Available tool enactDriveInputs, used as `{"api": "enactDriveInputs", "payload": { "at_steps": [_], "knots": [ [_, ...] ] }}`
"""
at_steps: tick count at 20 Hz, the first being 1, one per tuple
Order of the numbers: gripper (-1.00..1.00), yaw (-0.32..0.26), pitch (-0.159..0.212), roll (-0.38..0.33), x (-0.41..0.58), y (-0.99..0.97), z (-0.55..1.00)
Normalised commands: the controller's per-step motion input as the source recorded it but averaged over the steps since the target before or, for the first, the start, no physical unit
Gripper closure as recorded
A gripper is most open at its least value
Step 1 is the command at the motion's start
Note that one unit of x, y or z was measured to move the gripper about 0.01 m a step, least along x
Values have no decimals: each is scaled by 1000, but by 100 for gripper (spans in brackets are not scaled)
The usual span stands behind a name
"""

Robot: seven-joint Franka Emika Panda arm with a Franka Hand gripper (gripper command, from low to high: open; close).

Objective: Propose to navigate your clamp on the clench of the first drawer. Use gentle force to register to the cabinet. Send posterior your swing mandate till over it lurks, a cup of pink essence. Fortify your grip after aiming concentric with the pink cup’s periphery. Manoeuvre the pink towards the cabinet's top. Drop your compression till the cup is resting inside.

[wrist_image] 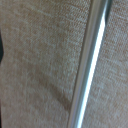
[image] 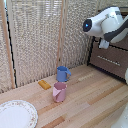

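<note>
Going from the exterior view's left, the small pale pink plastic mug [image: 59, 92] stands untouched mid-bench, just in front of the blue mug [image: 63, 74], while the bulky white robot arm [image: 106, 24] sits at the large dark brown wooden cabinet [image: 111, 60] along the bench's far right edge, hiding its upper drawer. If the push lands off-square, the clamp could slide off the bar. Only the wrist view shows that slim silver bar handle [wrist_image: 90, 65] close up against the woven-looking front; the gripper is wide open.
</note>
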Motion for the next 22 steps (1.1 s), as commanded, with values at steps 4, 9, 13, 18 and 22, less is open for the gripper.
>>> {"api": "enactDriveInputs", "payload": {
  "at_steps": [4, 9, 13, 18, 22],
  "knots": [
    [100, 88, 0, -16, -83, -570, 164],
    [100, -9, 0, 0, 46, -53, -2],
    [100, -3, 6, 33, 174, 0, 21],
    [100, 69, 90, 70, 273, 5, 269],
    [100, 80, 108, 107, 318, 96, 386]
  ]
}}
